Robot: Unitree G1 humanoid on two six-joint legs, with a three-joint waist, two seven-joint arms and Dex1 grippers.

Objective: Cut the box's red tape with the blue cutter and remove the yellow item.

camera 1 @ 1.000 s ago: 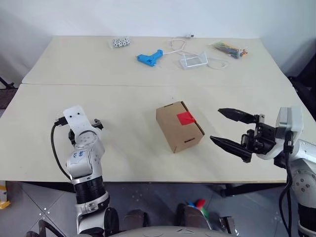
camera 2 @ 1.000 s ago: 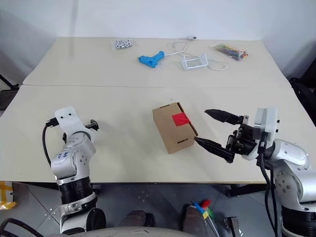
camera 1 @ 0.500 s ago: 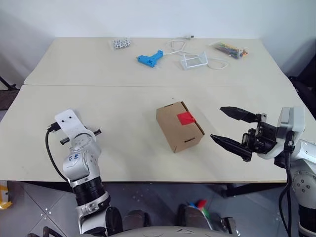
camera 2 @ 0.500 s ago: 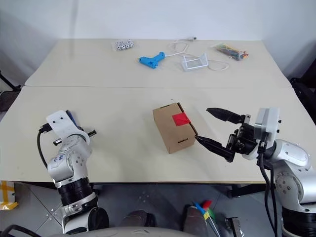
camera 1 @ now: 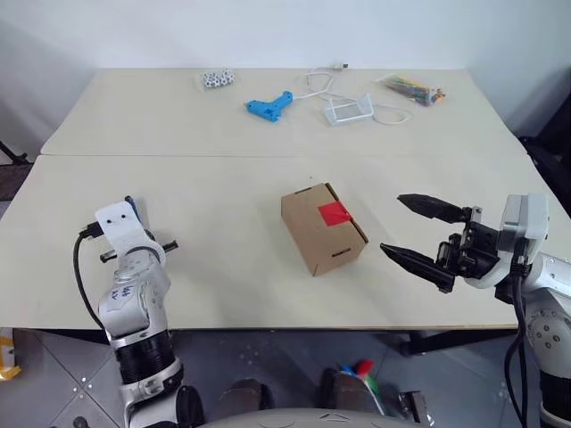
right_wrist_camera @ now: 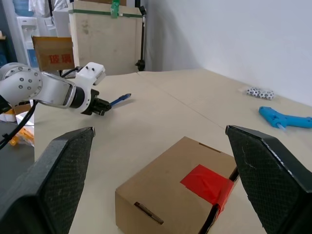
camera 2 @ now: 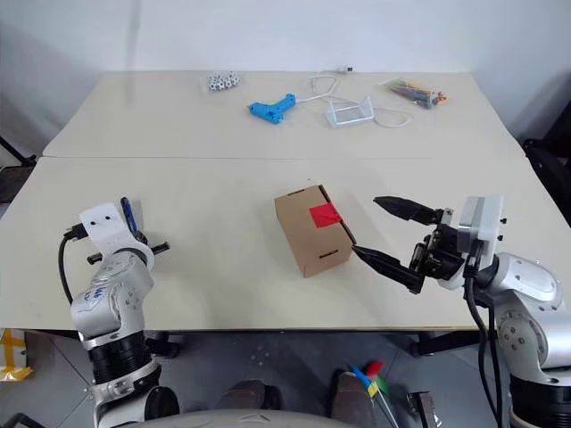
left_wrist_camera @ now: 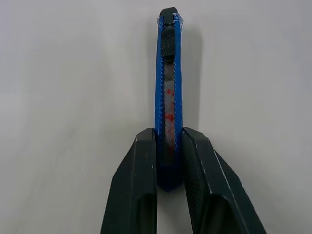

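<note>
Currently the left gripper [left_wrist_camera: 169,161] is clamped on the blade end of the blue cutter [left_wrist_camera: 168,87], whose tail points away from it just above the pale surface [camera 1: 223,178]. The right gripper [camera 1: 419,234] stands with its fingers wide apart, holding nothing, just beside the box [camera 1: 323,227]. The box rests near the middle of the surface, flaps closed, with the red tape [camera 1: 335,213] on its top edge; the yellow item is presumably still inside.

Risks, as judged: the grip sits at the blade end of the slim cutter, so pressing on the tape could pivot or slip it. An unbraced box may slide under the stroke.

Count: one box, one tape patch, one cutter, two grippers. At the far edge lie one light-blue pistol-shaped tool [camera 1: 270,105] and one clear stand [camera 1: 349,110].
</note>
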